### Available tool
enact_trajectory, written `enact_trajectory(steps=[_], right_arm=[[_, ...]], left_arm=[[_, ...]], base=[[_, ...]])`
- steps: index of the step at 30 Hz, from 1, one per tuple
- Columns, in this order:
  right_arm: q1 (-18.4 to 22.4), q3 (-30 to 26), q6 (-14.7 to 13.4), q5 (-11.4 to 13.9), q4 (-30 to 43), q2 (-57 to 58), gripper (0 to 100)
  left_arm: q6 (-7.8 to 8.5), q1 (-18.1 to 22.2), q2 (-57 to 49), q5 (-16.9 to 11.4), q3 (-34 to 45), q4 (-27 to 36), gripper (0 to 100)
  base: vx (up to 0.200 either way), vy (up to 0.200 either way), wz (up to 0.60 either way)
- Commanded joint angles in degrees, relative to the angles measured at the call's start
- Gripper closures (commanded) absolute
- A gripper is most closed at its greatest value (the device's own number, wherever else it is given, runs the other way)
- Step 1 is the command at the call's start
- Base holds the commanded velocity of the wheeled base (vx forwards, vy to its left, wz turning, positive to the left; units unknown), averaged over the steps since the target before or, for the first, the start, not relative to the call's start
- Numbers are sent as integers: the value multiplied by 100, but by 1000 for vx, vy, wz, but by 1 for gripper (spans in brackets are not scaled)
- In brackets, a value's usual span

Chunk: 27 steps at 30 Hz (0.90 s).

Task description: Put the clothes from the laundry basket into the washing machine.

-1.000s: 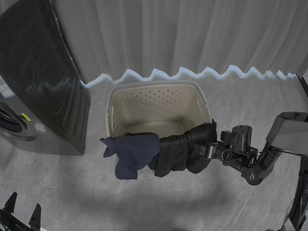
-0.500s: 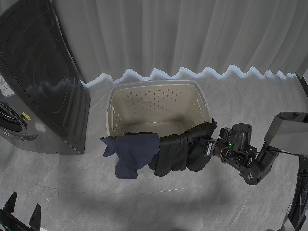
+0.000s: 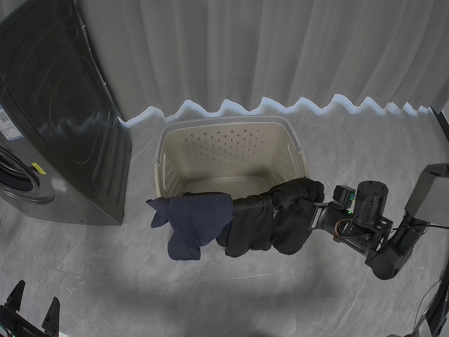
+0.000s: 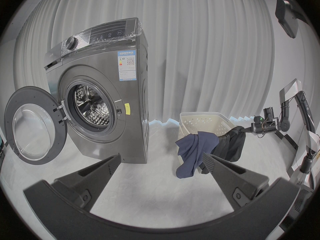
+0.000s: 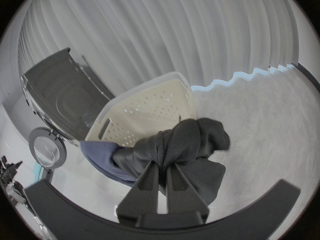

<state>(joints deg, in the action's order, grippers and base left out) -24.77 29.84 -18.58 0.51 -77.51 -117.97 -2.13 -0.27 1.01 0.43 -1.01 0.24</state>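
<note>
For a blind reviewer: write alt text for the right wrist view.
The right gripper is shut on a black garment draped over the rim of a beige laundry basket, beside a navy garment. The dark washing machine stands beyond the basket.

A staged laundry space: washing machine (image 4: pixel 133 134) and laundry basket (image 3: pixel 224 119) on grey floor (image 3: pixel 117 267), backed by white curtains (image 3: pixel 257 38).

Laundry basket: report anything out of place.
Both garments hang over the laundry basket's near rim, mostly outside it: the navy garment drooping toward the floor, the black garment beside it bunched in the shut right gripper.
</note>
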Motion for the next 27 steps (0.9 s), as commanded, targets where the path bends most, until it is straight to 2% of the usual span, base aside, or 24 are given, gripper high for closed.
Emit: enact_trajectory(steps=[1,11,15,16,17,18,20,23,27], right_arm=[[-344,-479,-419,-25,-159,1294,100],[-915,-409,-427,-104,210,3025,100],[-1144,-189,-102,-148,825,3693,100],[-1153,-189,-93,-148,843,3720,100],[-1197,-216,82,-157,1159,3957,100],[-1197,-233,118,-157,1203,3975,100],[-1188,-277,364,-201,1449,4054,100],[-1188,-365,434,-368,1458,4019,100],[-1205,-383,443,-464,1484,3992,100]], left_arm=[[2,0,-75,1,92,2,0],[2,0,-84,10,92,2,0],[2,0,-84,10,92,2,0],[2,0,-84,10,92,2,0],[2,0,-84,10,92,2,0],[2,0,-84,10,92,2,0],[2,0,-75,10,92,2,0],[-6,0,-84,10,92,2,0],[-6,0,-84,10,92,2,0]], base=[[0,0,0],[0,0,0],[0,0,0],[0,0,0],[0,0,0],[0,0,0],[-100,0,0],[-200,0,0],[-200,0,0]])
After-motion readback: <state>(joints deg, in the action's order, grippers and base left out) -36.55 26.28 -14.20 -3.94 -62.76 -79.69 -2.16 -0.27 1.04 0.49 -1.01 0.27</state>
